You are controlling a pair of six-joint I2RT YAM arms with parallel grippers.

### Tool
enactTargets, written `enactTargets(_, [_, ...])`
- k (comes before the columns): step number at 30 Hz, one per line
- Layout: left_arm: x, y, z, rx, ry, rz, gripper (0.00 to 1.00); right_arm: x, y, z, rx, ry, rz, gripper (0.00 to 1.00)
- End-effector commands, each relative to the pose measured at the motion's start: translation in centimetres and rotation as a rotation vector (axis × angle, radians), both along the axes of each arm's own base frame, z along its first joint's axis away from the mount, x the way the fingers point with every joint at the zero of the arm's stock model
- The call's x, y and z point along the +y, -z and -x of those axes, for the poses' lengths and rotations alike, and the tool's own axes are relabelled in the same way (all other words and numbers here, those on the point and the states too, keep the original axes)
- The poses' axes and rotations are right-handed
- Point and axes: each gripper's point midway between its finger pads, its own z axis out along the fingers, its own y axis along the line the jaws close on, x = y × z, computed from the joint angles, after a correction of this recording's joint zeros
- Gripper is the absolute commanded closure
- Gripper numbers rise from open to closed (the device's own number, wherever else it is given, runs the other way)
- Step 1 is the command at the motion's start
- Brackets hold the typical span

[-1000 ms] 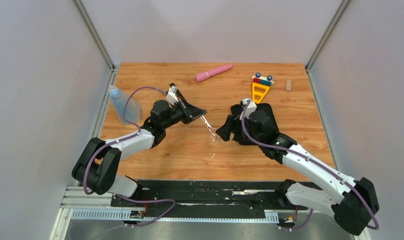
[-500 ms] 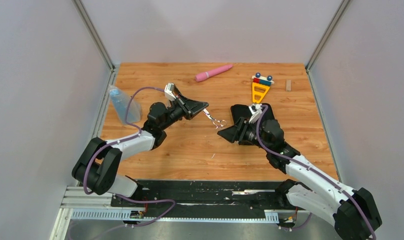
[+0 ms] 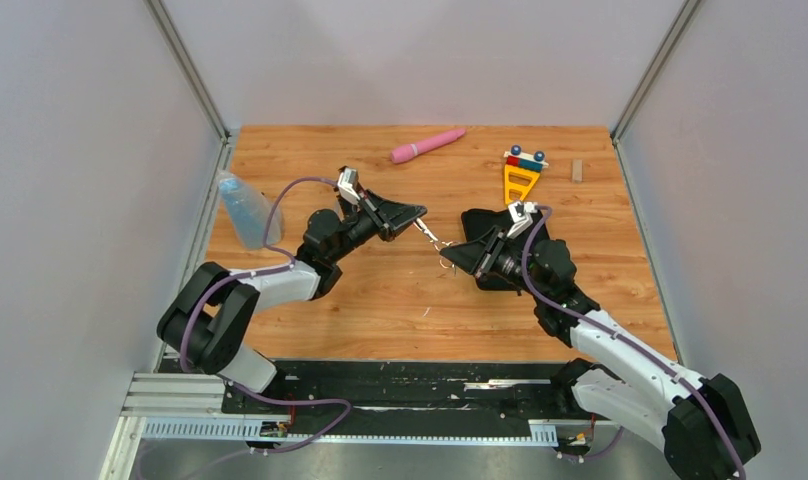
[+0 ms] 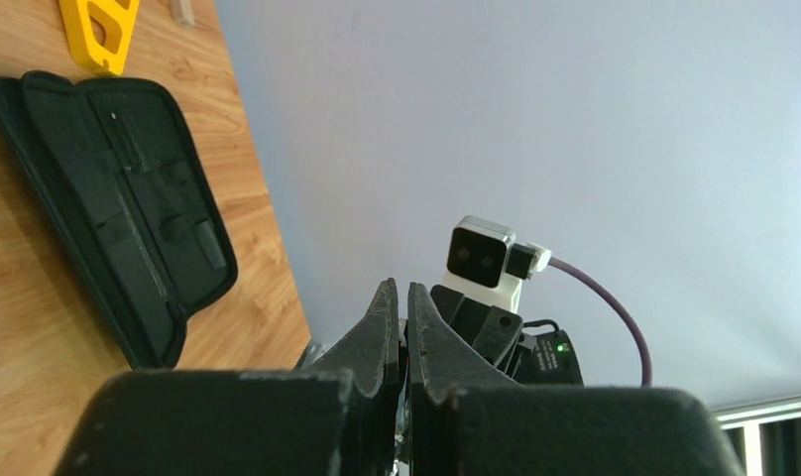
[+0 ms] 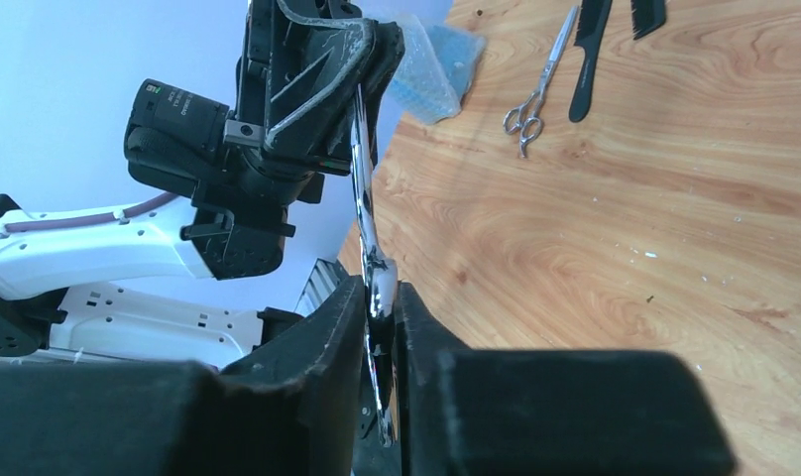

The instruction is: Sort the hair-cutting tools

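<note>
A pair of silver scissors (image 3: 435, 240) hangs in the air between both arms over the table's middle. My left gripper (image 3: 418, 213) is shut on the blade end (image 5: 357, 119). My right gripper (image 5: 379, 288) has its black fingers pressed on either side of the ring-handle end (image 5: 375, 273). In the left wrist view the left gripper (image 4: 398, 288) shows only a thin slit between its fingers. A second pair of scissors (image 5: 535, 94) and two black combs (image 5: 590, 50) (image 5: 649, 12) lie flat on the wood beside a blue plastic bag (image 5: 431, 69).
An open black zip case (image 4: 119, 213) lies under the right arm. A pink wand (image 3: 427, 144), a yellow toy (image 3: 520, 178) and a small wooden block (image 3: 577, 170) sit along the far edge. The plastic bag (image 3: 242, 208) lies at the left edge.
The left gripper carried the scissors up and to the right. The right gripper swung round to meet them and closed its jaws on the handle end.
</note>
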Motion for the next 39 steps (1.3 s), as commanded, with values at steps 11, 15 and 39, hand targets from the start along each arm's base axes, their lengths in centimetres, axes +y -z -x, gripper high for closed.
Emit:
enactTargets(11, [-2.1,1.6,-1.8,-0.031,0.028,-0.133,0.29,-4.3,-0.6,-1.4,-0.037,0.204,-0.011,1.0])
enactTargets(15, [-2.8,5.1,-3.4,-0.022,0.044,-0.399,0.16,-8.0,0.0,-2.3,-0.043,0.379,0.035,1.0])
enactTargets(39, [-10.6,18.7,-9.2,0.092,0.305,-0.947,0.2,-15.8,2.5,-2.6,0.024,0.766,0.191,1.0])
